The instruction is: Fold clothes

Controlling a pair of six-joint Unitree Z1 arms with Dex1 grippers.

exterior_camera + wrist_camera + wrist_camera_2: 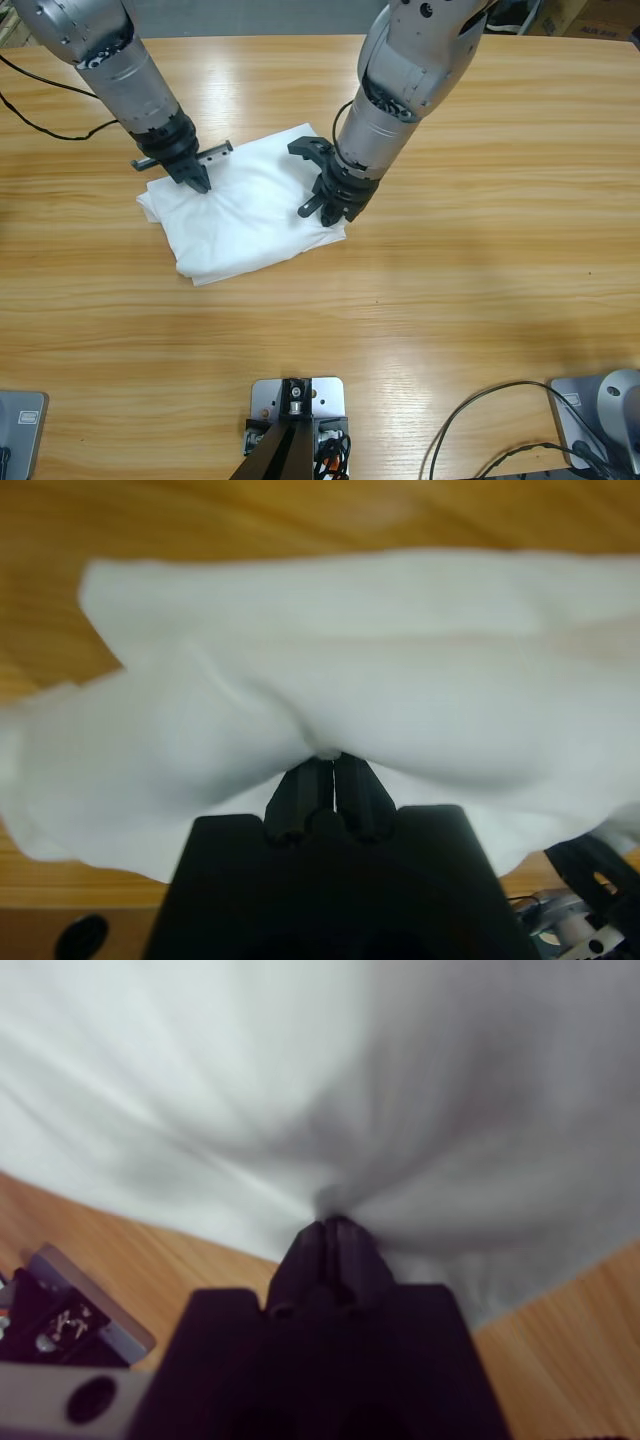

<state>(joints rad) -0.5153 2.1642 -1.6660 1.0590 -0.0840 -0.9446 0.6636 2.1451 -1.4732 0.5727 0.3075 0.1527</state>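
White shirt (250, 215) lies folded mid-table (450, 300). Left gripper (333, 765) is pressed together, pinching a fold, and right gripper (335, 1228) is nipping cloth too. The pinched folds leave both sets of tips in sight.

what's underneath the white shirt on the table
Around the folded white shirt only the wooden table shows. Both grippers pinch its cloth from above. Anything beneath or between its layers is covered and cannot be seen.
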